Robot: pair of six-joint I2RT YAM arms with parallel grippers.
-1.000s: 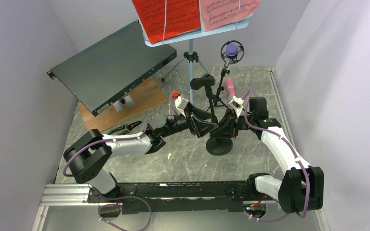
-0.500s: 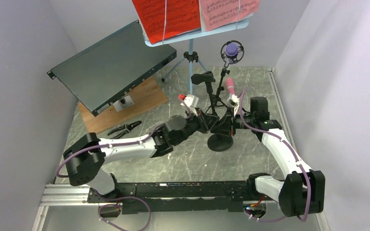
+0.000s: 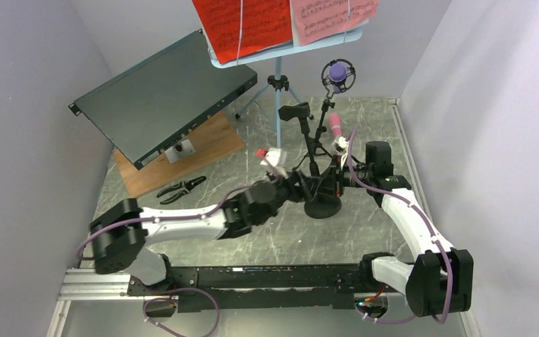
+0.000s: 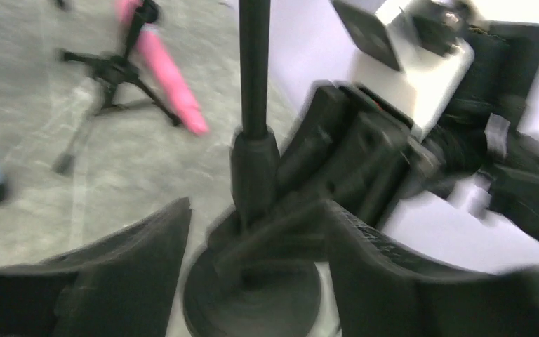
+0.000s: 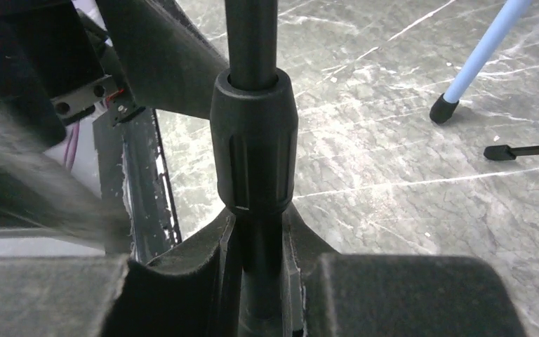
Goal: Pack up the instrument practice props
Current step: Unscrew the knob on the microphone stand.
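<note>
The black mic stand (image 3: 322, 207) is held tilted by the right gripper, its round base over the grey table (image 3: 274, 235), between the two arms. Just behind it the pink microphone (image 3: 335, 125) leans on a small tripod (image 4: 114, 68), and the purple microphone (image 3: 337, 72) sits higher, in a ring mount. Further back stands the light-blue music rack (image 3: 277, 91) with a red page (image 3: 242, 24) and a pink page (image 3: 330, 15) on it; one of its blue legs ends near the stand. To the left, well apart, a dark flat box (image 3: 158, 95) rests tilted over a wooden board (image 3: 203, 144), with black pliers (image 3: 181, 188) in front.

A second ago the left arm already had its fingers at the pole, spread about as wide as now. It has since turned its hand. The right arm is where it was half a second ago, and the stand has hardly shifted.

The right fingers (image 5: 407, 295) are clamped on the pole just under its ribbed collar, one on each side. The left fingers (image 4: 126, 281) are parted and straddle the same pole above the base, facing the right ones. A gap shows on one side; the blur hides whether the other finger touches.
</note>
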